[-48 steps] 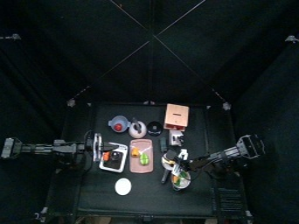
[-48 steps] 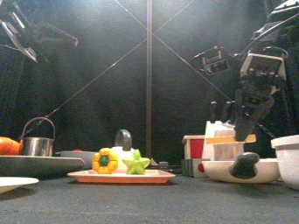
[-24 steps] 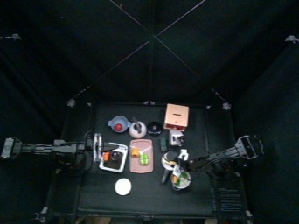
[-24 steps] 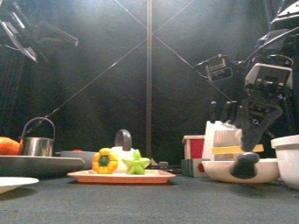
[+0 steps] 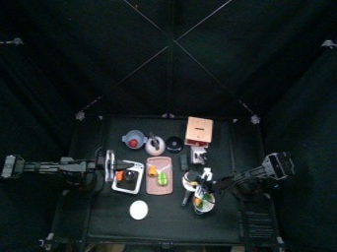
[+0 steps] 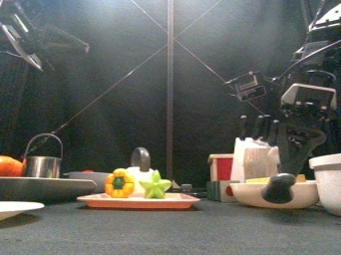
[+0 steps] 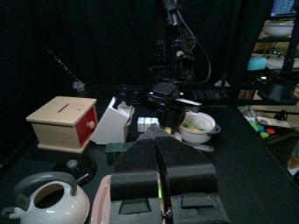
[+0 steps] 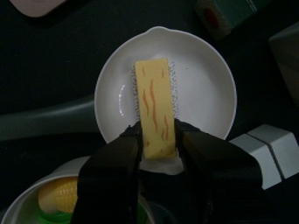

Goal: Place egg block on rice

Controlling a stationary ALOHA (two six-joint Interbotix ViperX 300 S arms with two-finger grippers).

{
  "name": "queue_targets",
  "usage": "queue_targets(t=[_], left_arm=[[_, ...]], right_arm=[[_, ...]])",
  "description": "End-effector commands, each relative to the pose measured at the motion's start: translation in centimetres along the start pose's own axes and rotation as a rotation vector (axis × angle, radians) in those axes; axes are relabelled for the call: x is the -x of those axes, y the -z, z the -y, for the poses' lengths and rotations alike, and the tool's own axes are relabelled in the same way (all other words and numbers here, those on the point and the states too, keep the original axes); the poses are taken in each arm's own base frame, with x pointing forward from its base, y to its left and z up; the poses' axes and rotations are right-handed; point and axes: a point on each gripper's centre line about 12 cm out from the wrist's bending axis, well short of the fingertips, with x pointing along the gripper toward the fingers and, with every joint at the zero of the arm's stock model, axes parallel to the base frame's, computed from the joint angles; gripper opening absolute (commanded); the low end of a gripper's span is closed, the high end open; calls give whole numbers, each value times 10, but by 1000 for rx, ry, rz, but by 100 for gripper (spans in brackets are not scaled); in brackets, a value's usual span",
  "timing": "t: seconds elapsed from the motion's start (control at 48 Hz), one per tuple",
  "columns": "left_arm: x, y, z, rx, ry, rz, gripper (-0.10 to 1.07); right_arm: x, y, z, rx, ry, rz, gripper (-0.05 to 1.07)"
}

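black curtains close in a small black table (image 5: 165, 224) crowded with kitchen toys. right side of the table: a white bowl (image 8: 163, 109), and in it the egg block (image 8: 156, 103), a long yellow strip with reddish streaks, lying along the middle of the bowl on a white speckled bed of rice (image 8: 177, 86) that peeks out at its edge. the right gripper (image 8: 158, 144) hangs directly over the bowl, jaws held partly apart, one on each side of the near end of the egg block; whether the jaw tips press the block cannot be told from here. in the front view the right gripper (image 6: 301, 134) points down above the bowl (image 6: 273, 193), with the bowl's own dark handle sticking out from its side.

mid table: a pink tray (image 6: 139, 200) carrying an orange-yellow pepper (image 6: 120, 183) and a green star-shaped piece (image 6: 156, 185). behind it a white knife block (image 6: 253, 157) and a wooden box (image 7: 69, 122) with a red face. a kettle (image 6: 44, 159) stands left.

left gripper (image 7: 163, 171) rests at the table's left side, jaws closed together, holding nothing.
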Motion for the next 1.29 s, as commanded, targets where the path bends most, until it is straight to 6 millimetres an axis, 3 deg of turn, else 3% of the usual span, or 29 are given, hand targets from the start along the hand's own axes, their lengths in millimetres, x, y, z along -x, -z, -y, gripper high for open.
queue_targets(t=[0.0, 1.271], left_arm=[[-2, -6, -1, -3, -3, 18, 1], [-2, -6, -1, -3, -3, 20, 1]], right_arm=[[4, -4, 0, -12, -7, 13, 62], [1, -4, 0, -7, -16, 17, 63]])
